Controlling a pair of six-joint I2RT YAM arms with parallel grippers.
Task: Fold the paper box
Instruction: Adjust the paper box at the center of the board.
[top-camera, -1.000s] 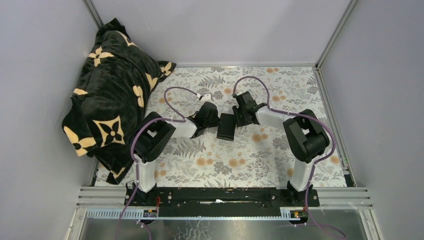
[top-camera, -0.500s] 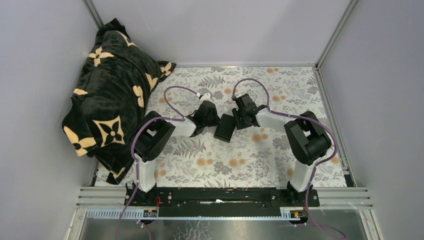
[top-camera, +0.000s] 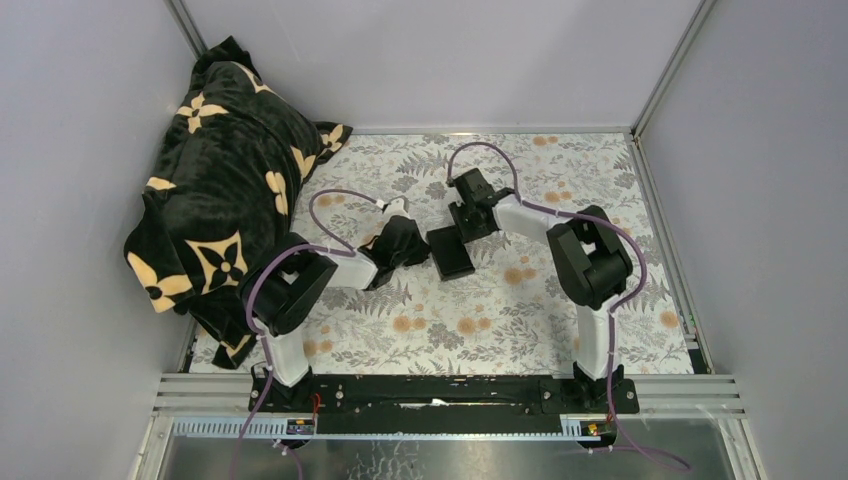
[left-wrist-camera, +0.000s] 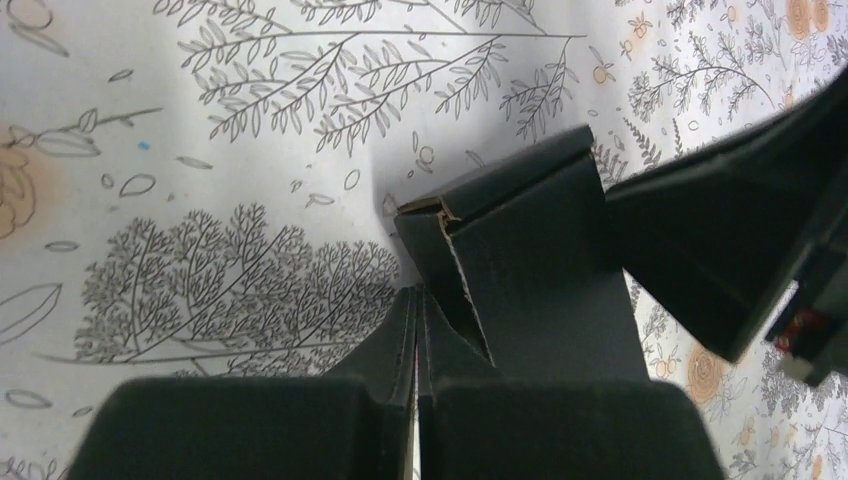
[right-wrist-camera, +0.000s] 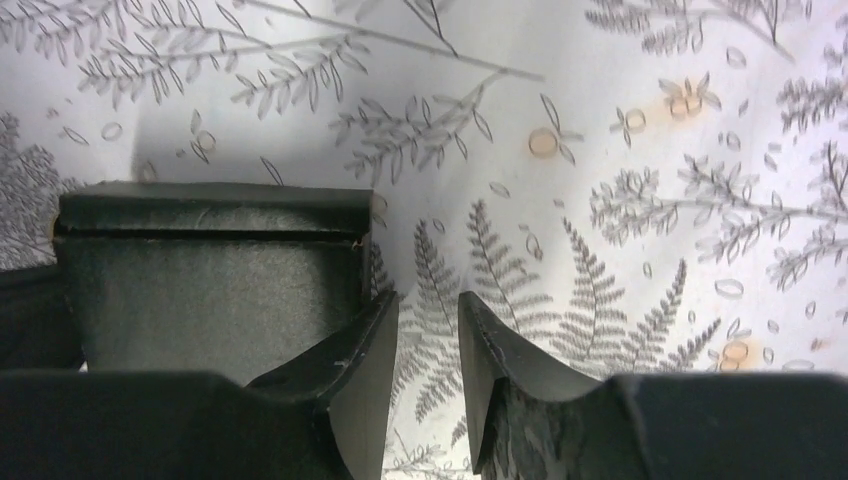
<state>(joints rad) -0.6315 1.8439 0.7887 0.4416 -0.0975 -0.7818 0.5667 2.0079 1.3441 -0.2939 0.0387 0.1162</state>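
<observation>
Floral mat (top-camera: 560, 300), box (top-camera: 451, 252) sitting dead centre. Left gripper (top-camera: 420, 245) at its 9 o'clock is clenched shut, tips against a corner, probably bracing it. Right gripper (top-camera: 458, 225) at 12 o'clock hangs parted and empty, just beside the box wall.

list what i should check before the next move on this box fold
1. Left gripper shut: ok, closed tight right beside the paper box.
2. Left gripper pinching card: cannot tell, its tips overlap the box's edge in the left wrist view.
3. Right gripper free: ok, jaws apart with only the table cover between them.
4. Box inside the right jaws: not ok, it sits outside them, off to one side.
5. Blanket out of the way: ok, heaped at the far left, apart from the box.
</observation>
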